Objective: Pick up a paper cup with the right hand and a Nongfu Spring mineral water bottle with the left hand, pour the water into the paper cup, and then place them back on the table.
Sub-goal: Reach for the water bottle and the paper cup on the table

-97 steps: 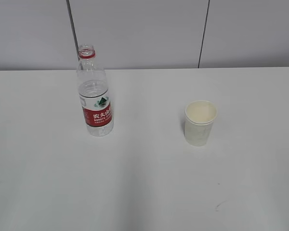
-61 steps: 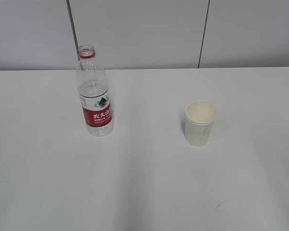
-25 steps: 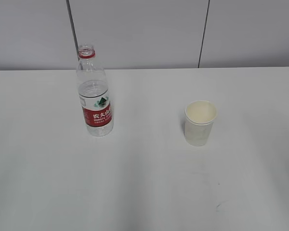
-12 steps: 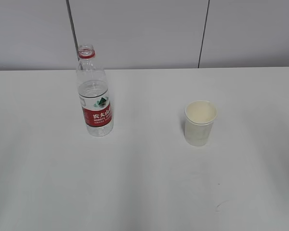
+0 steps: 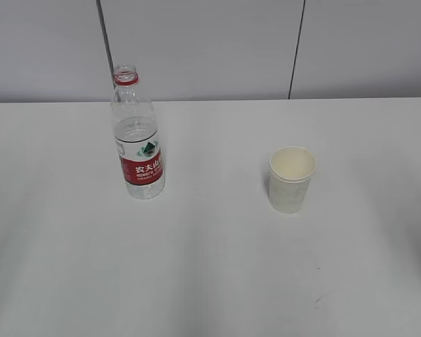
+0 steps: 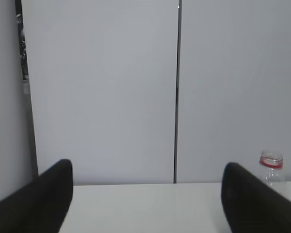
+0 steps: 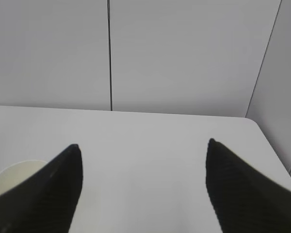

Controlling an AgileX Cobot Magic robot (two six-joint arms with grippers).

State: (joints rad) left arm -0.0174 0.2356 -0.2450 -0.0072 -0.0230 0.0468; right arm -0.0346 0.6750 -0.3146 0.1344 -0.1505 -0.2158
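The Nongfu Spring mineral water bottle (image 5: 137, 137) stands upright and uncapped at the left of the white table (image 5: 210, 267), with water inside. Its neck also shows in the left wrist view (image 6: 271, 167), just right of the right finger. The off-white paper cup (image 5: 292, 179) stands upright and empty at centre right; its rim shows in the right wrist view (image 7: 14, 174), behind the left finger. My left gripper (image 6: 148, 167) is open and empty above the table. My right gripper (image 7: 143, 145) is open and empty. Neither arm shows in the exterior view.
A grey panelled wall (image 5: 210, 49) with dark vertical seams rises behind the table's far edge. In the right wrist view the table's right corner (image 7: 254, 126) shows, with a side wall beyond it.
Bottle and cup have not moved. Faint shadows have shifted on the table at the left and right edges of the exterior view.
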